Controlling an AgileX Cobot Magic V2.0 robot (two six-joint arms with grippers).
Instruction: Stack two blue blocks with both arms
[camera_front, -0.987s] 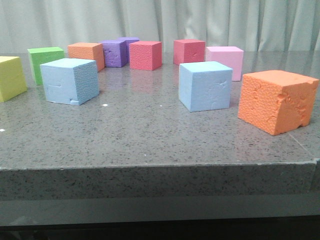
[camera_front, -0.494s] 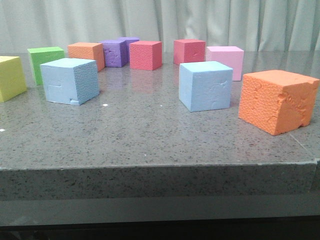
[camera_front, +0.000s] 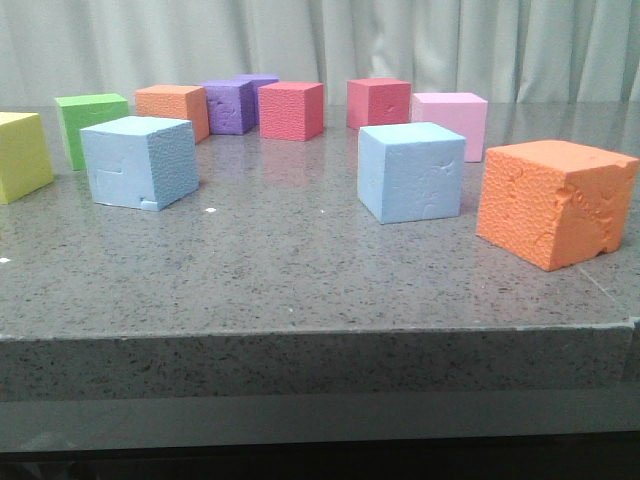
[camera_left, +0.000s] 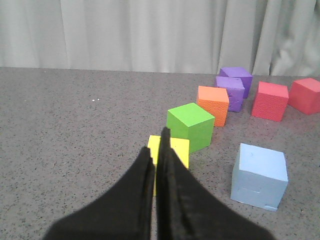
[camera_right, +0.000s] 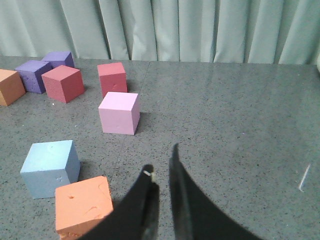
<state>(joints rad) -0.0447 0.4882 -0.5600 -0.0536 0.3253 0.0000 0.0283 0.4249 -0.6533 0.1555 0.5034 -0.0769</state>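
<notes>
Two sky-blue blocks stand apart on the grey table. The left blue block (camera_front: 140, 160) has scored lines and a chipped lower corner; it also shows in the left wrist view (camera_left: 260, 175). The right blue block (camera_front: 412, 172) also shows in the right wrist view (camera_right: 50, 167). My left gripper (camera_left: 157, 141) is shut and empty, above the table, with a yellow cube just beyond its tips. My right gripper (camera_right: 161, 160) is shut with a thin slit, empty, over bare table beside an orange cube. Neither gripper shows in the front view.
A yellow cube (camera_front: 20, 155), a green cube (camera_front: 90, 125), a small orange cube (camera_front: 175, 108), purple cubes (camera_front: 230, 105), two red cubes (camera_front: 290, 110), and a pink cube (camera_front: 450, 122) ring the back. A large orange cube (camera_front: 555, 200) sits front right. The table's front edge (camera_front: 320, 335) is near.
</notes>
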